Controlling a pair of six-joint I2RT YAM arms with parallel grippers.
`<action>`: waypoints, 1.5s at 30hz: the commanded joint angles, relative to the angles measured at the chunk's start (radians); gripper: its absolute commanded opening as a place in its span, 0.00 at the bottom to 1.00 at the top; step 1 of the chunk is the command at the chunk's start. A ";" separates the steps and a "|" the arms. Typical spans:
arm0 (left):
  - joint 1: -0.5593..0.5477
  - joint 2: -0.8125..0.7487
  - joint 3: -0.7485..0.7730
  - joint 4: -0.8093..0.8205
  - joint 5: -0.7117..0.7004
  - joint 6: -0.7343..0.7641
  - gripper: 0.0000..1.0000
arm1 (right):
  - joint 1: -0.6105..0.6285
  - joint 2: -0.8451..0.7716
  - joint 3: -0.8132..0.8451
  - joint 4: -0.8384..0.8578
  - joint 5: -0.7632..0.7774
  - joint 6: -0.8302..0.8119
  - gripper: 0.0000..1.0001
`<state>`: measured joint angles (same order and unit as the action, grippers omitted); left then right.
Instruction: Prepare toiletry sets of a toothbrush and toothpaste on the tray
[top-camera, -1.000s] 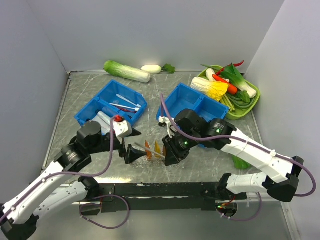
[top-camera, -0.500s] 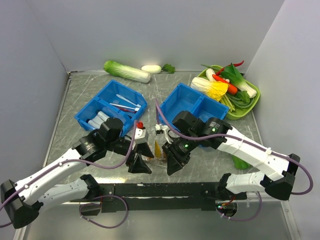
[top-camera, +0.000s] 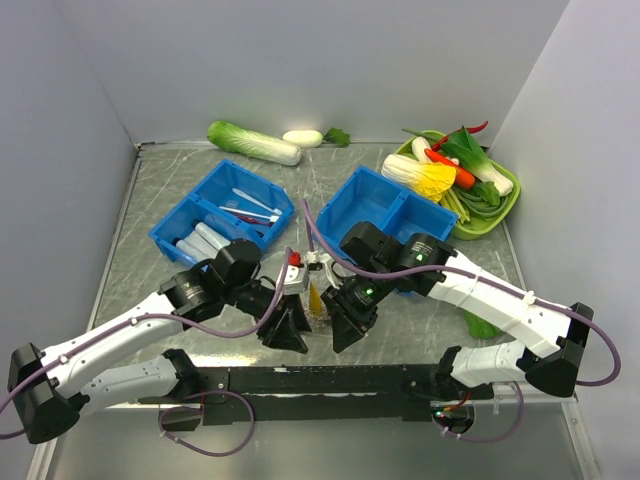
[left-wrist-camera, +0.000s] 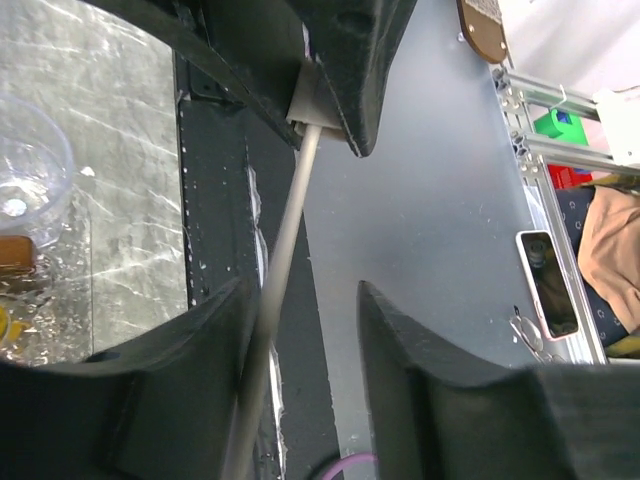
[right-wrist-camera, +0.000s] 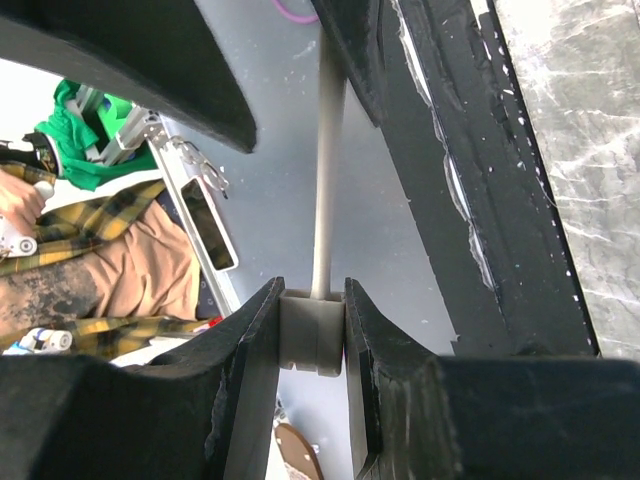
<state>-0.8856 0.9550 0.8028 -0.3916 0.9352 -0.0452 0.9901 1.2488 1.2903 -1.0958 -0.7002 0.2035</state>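
My right gripper (top-camera: 345, 325) (right-wrist-camera: 312, 292) is shut on the blocky end of a pale grey toothbrush (right-wrist-camera: 326, 170). The toothbrush's thin handle (left-wrist-camera: 285, 235) runs into my left gripper (top-camera: 288, 335) (left-wrist-camera: 303, 295). The left jaws are open around the handle, which rests against one finger (left-wrist-camera: 190, 370), with a wide gap to the other. Both grippers meet just above the table's near edge. The clear bumpy tray (top-camera: 320, 312) (left-wrist-camera: 35, 170) lies between and behind them, with orange and yellow items on it. The top view hides the toothbrush.
A blue bin (top-camera: 222, 215) at left holds more toothbrushes (top-camera: 252, 205) and pale tubes (top-camera: 200, 240). A second blue bin (top-camera: 375, 205) stands behind the right arm. A green tray of vegetables (top-camera: 510, 195) is at back right, a cabbage (top-camera: 252, 142) at the back.
My left arm has swung a little right and back toward the near edge to meet the right gripper, and its open jaws now straddle the toothbrush handle. The right gripper has shifted slightly back, still holding the toothbrush.
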 joint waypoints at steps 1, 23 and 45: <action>-0.016 0.019 0.029 -0.001 0.020 0.008 0.48 | -0.001 0.003 0.049 -0.019 -0.021 -0.026 0.13; -0.018 -0.172 -0.126 0.453 -0.407 -0.226 0.01 | -0.162 -0.303 0.073 0.221 0.471 0.154 0.78; -0.019 -0.280 -0.255 0.740 -0.969 -0.334 0.01 | 0.114 -0.253 -0.056 0.832 1.143 0.367 0.67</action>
<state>-0.9039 0.6991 0.5537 0.2878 0.0166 -0.4091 1.1038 0.9813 1.1103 -0.3027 0.3042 0.5861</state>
